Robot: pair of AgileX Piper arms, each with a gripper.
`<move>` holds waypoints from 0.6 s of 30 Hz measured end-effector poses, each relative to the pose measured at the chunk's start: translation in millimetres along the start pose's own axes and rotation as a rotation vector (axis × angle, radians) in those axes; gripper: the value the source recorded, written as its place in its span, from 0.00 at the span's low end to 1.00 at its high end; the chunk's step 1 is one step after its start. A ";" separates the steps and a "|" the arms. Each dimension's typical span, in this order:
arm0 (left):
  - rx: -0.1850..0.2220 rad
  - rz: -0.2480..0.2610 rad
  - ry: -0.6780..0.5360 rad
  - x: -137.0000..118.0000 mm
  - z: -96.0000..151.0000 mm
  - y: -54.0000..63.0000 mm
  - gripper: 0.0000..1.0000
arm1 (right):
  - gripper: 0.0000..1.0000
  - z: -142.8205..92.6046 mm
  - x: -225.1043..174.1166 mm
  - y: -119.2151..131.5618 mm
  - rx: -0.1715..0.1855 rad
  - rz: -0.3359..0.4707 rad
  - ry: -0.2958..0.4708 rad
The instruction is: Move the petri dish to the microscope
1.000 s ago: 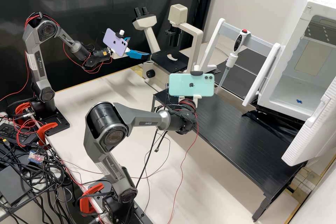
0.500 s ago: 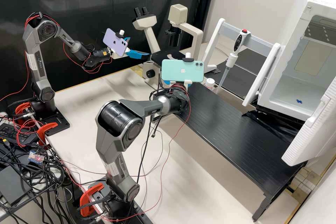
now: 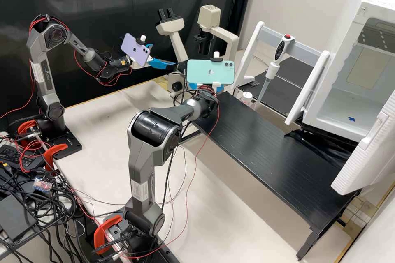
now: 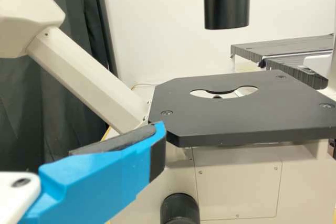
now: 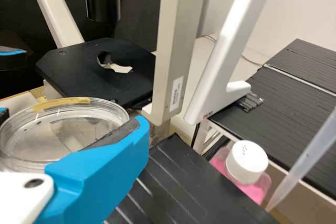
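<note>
In the high view, the left gripper (image 3: 163, 55) is beside the microscope (image 3: 176, 35), fingers apart with nothing between them. One blue finger of the left gripper (image 4: 105, 174) shows before the black stage (image 4: 247, 108) in the left wrist view. The right gripper (image 3: 218, 88), partly behind the mint phone, is near the microscope's front side. Seen from the right wrist, the right gripper (image 5: 71, 121) is shut on the clear round petri dish (image 5: 58, 129), a finger at either side. The dish stands apart from the microscope stage (image 5: 79, 69) with its cut-out hole.
A long black rack (image 3: 267, 148) runs below and beyond the right gripper. The pipette (image 3: 271, 70) hangs on a white stand, near a white-capped pink bottle (image 5: 247, 163). At the right is an open white incubator (image 3: 345, 90). The microscope's pillar (image 5: 176, 45) rises beside its stage.
The right arm has moved up and left in the high view, towards the microscope, uncovering the white bottle cap and more of the rack. The left arm has kept still.
</note>
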 end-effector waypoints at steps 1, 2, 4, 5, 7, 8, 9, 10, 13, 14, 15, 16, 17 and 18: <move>0.000 0.000 0.000 0.0 0.0 0.0 1.00 | 0.00 -4.1 2.8 0.0 -0.006 0.001 0.003; 0.000 0.000 0.000 0.0 0.0 0.0 1.00 | 0.00 -5.7 5.0 -0.8 -0.009 0.000 0.001; 0.000 0.000 0.000 0.0 0.0 0.0 1.00 | 0.00 -10.2 9.7 -3.2 -0.015 -0.006 0.003; 0.000 0.000 0.000 0.0 0.0 0.0 1.00 | 0.00 -11.9 11.7 -4.7 -0.017 -0.007 0.000; 0.000 0.000 0.000 0.0 0.0 0.0 1.00 | 0.00 -14.7 15.4 -6.6 -0.021 -0.010 -0.003; 0.000 0.000 0.000 0.0 0.0 0.0 1.00 | 0.00 -16.5 17.0 -7.3 -0.024 -0.010 -0.005; 0.000 0.000 0.000 0.0 0.0 0.0 1.00 | 0.00 -17.6 19.8 -8.2 -0.026 -0.011 -0.009; 0.000 0.000 0.000 0.0 0.0 0.0 1.00 | 0.00 -18.3 20.9 -8.2 -0.028 -0.010 -0.012; 0.000 0.000 0.000 0.0 0.0 0.0 1.00 | 0.00 -22.9 28.4 -8.9 -0.036 -0.005 -0.023; 0.000 0.000 0.000 0.0 0.0 0.0 1.00 | 0.00 -24.0 32.0 -10.0 -0.038 -0.006 -0.029; 0.000 0.000 0.000 0.0 0.0 0.0 1.00 | 0.00 -25.5 33.9 -9.4 -0.041 -0.003 -0.028; 0.000 0.000 0.000 0.0 0.0 0.0 1.00 | 0.00 -26.0 36.3 -9.8 -0.042 -0.002 -0.032; 0.000 0.000 0.000 0.0 0.0 0.0 1.00 | 0.00 -26.2 39.2 -10.7 -0.040 -0.004 -0.037; 0.000 0.000 0.000 0.0 0.0 0.0 1.00 | 0.00 -27.7 42.0 -10.8 -0.033 -0.002 -0.038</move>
